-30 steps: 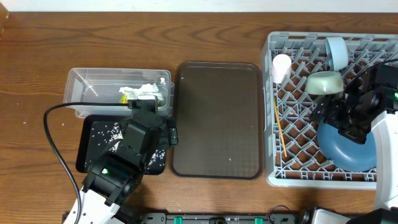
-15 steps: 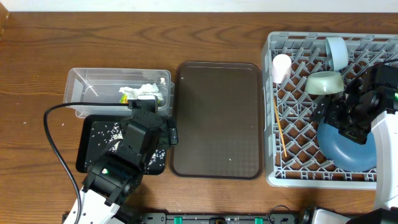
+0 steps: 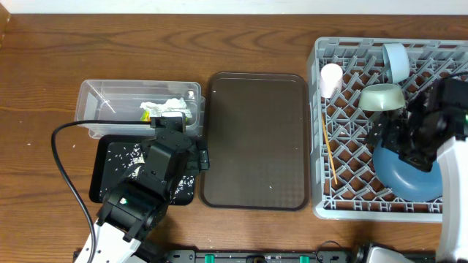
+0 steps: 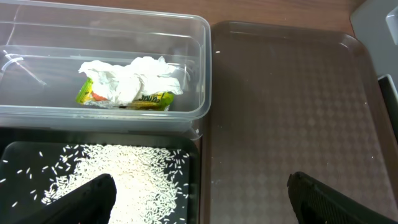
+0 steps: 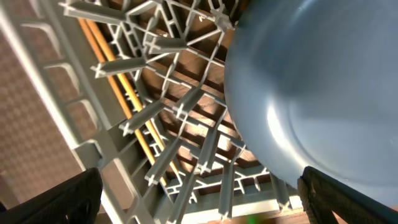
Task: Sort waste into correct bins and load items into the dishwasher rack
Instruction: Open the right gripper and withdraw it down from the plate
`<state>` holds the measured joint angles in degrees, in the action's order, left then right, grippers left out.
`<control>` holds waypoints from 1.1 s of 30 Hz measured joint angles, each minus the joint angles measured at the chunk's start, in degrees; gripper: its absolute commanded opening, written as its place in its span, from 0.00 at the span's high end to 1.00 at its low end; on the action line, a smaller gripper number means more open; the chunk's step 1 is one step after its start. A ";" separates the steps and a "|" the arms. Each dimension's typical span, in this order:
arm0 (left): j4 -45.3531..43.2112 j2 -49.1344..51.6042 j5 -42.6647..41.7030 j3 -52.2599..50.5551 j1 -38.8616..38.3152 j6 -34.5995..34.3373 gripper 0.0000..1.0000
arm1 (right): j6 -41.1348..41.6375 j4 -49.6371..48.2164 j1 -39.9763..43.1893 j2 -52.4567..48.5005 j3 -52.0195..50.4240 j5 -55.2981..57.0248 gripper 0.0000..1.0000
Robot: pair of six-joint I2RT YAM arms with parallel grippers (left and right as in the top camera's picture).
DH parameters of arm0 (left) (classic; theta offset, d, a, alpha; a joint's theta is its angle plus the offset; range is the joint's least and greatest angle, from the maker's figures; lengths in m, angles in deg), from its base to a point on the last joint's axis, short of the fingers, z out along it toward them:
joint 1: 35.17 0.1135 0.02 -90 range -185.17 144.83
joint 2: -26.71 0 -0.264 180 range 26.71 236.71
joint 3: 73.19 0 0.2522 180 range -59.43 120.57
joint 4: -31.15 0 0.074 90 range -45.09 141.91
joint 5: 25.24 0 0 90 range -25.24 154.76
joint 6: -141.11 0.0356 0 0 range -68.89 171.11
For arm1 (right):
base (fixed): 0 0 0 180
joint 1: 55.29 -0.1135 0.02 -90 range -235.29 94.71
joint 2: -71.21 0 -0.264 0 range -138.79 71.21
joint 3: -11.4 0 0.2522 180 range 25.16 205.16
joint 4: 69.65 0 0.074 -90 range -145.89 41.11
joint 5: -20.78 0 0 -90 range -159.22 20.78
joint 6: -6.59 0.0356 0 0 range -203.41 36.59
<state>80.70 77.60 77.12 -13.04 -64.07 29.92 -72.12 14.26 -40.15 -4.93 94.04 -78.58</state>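
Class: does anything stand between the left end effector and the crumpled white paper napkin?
Only the near wall of the clear plastic rectangular tub holding the napkin. The open left end effector hangs over the shallow black tray of pale rice-like grains; the tub has no lid.

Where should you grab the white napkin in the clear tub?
Probably pinch the napkin at its puffy, crumpled middle, coming straight down from above. The tub has walls all around it, so no side is free, and the raised folds give something to squeeze. The wrapper peeks out from under it, so pinch high.
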 measured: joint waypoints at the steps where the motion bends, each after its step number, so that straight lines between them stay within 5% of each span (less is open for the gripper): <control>1: 0.00 0.00 0.00 0.00 0.00 0.00 0.09 | 0.02 -0.07 -0.09 1.66 -0.35 0.00 0.01; 16: 0.00 0.00 0.00 0.00 0.00 0.00 0.09 | -0.02 0.09 -18.56 31.63 -10.08 0.00 0.01; 27: 0.00 0.00 0.00 0.00 0.00 0.00 0.09 | -0.02 -0.26 -19.06 45.11 -15.87 0.20 0.01; 33: -0.02 0.00 0.00 0.00 0.00 0.00 0.09 | -0.02 -10.14 -19.06 50.05 -21.62 1.25 0.01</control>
<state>80.68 77.60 77.12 -13.04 -64.07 29.92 -72.14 4.12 -59.21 45.13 72.42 -77.34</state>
